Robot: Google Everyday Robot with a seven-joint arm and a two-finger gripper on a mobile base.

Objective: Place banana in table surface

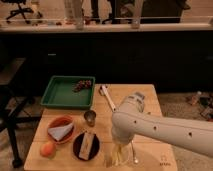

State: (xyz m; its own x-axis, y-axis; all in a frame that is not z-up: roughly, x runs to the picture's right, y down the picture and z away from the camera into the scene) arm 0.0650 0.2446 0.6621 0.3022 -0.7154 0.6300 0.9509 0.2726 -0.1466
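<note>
While the gripper (119,151) hangs low over the front edge of the worktop (147,97), fingers clenched on the pale banana (117,159), the grasp seems in hand, and the next move likely calls for carrying it to bare wood.

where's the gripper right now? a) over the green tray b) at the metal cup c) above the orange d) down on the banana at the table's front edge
d: the gripper is low at the table's front edge, jaws shut on the banana, away from the tray, orange and cup.
</note>
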